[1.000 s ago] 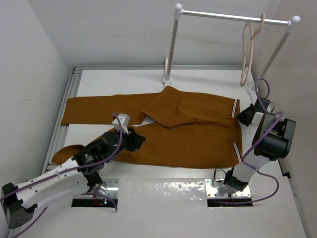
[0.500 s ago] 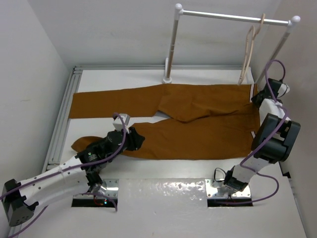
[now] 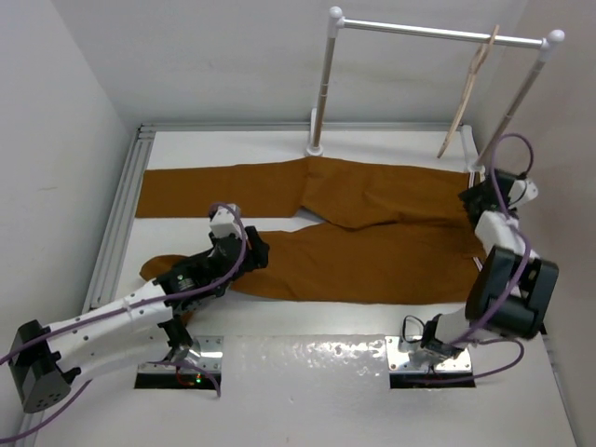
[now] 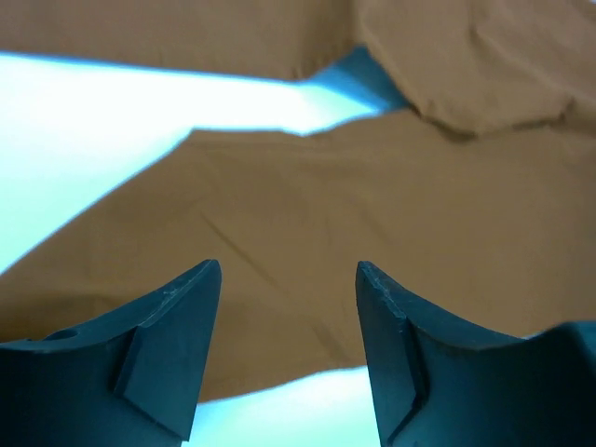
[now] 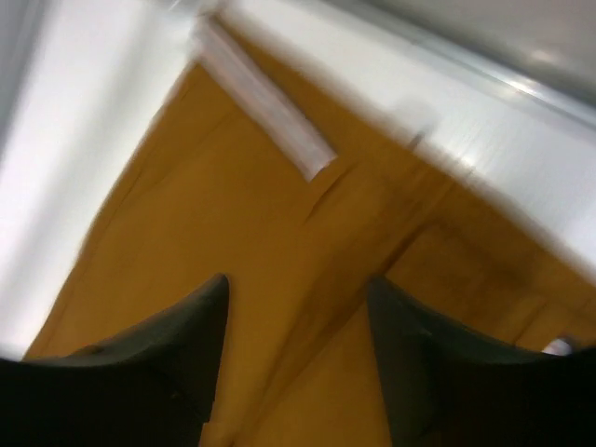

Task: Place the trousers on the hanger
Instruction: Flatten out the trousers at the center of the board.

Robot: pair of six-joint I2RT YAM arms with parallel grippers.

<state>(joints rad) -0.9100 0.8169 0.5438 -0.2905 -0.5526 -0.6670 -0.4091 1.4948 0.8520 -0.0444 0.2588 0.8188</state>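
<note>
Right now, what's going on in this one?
The trousers lie spread flat on the table, waistband toward the right. The left pincer hovers open over the near leg, and the right pincer is open above the waistband end; neither grips cloth. The hanger hangs empty and tilted from the rail at the back, so nothing is on it yet.

Trousers [image 3: 372, 256] seemingly flat on white table [image 3: 233, 147]
</note>
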